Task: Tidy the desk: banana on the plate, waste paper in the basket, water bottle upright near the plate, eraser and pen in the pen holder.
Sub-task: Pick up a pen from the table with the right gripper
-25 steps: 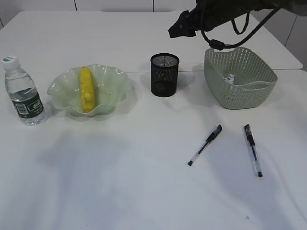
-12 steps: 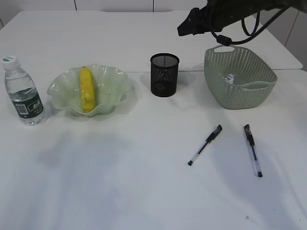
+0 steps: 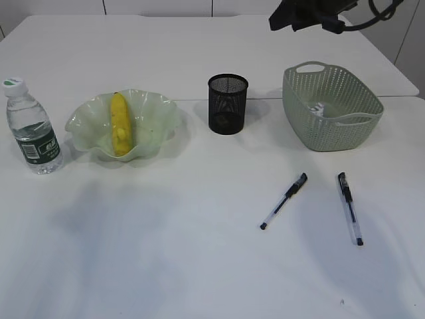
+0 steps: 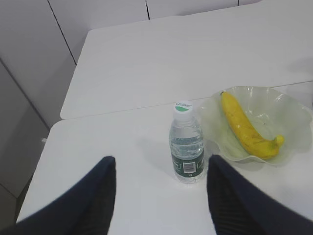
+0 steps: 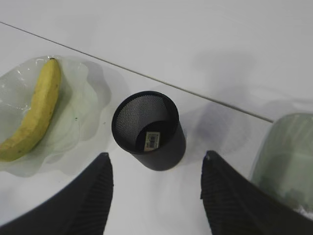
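Lying on smooth white table [image 3: 199,266], 2 slim pens [image 3: 283,201], round mesh holder [image 3: 228,104], both end effectors [image 5: 155,183] parted, empty.

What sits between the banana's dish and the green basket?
The black mesh pen holder stands between the plate and basket, seen in the exterior view.

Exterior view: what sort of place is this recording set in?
Probably a lab or office set up as a desk: plain white tables pushed together, pale panelled walls behind, and staged desk items such as a mesh pen holder, two pens and a waste basket.
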Motion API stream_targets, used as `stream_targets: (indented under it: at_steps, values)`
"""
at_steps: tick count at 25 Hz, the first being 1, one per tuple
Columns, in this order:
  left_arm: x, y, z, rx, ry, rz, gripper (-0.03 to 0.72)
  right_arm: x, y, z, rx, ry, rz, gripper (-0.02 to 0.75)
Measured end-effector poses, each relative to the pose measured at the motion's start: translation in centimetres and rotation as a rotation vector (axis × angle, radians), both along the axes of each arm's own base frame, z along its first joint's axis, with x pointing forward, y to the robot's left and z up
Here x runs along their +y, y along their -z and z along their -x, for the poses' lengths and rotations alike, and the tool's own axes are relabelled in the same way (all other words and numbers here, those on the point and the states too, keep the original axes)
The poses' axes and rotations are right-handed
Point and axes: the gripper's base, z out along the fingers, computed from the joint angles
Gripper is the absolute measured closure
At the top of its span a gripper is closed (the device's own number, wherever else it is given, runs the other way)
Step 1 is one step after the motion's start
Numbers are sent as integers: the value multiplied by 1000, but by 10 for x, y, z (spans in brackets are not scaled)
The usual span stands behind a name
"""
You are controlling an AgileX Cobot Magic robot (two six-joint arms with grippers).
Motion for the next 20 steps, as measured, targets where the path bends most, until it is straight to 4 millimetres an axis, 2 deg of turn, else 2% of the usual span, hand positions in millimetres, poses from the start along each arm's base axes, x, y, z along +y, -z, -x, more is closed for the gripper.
stream_targets:
  at_steps: [20]
  values:
    - [0, 0, 0, 0, 0, 2, 273, -27, -33, 39, 252, 306, 141, 329]
